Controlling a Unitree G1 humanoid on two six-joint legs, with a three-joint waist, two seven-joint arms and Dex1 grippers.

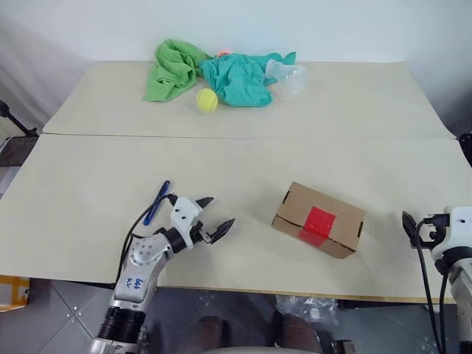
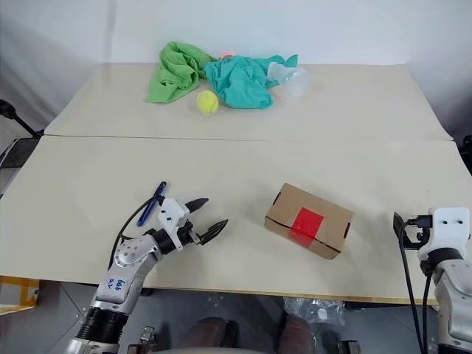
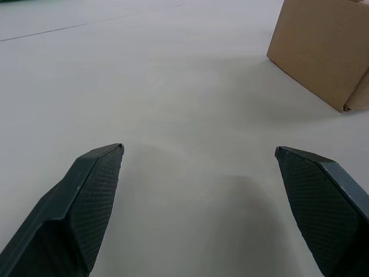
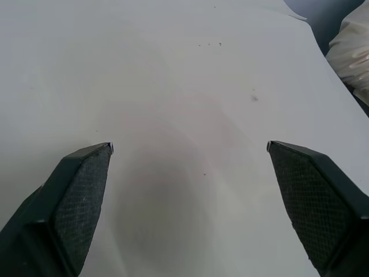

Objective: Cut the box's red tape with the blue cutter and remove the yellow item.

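Note:
The box (image 1: 318,220), a small brown carton, lies shut on the near half of the table, right of centre, with the red tape (image 1: 319,221) across its top and front edge. The blue cutter (image 1: 156,202) lies on the table just left of and behind my left gripper (image 1: 220,212). That gripper is open and empty, level, pointing right toward the box (image 3: 323,52), a hand's width short of it. My right gripper (image 1: 410,223) hovers open and empty over bare table (image 4: 173,86), right of the box by the table's near right corner. The yellow item is hidden.
At the table's far side lie a green cloth (image 1: 173,70), a teal cloth (image 1: 236,80), a clear plastic piece (image 1: 289,77), a small reddish thing (image 1: 223,52) and a yellow-green tennis ball (image 1: 207,99). A seam (image 1: 243,137) runs between the two tabletops. The near edge (image 1: 295,295) is close.

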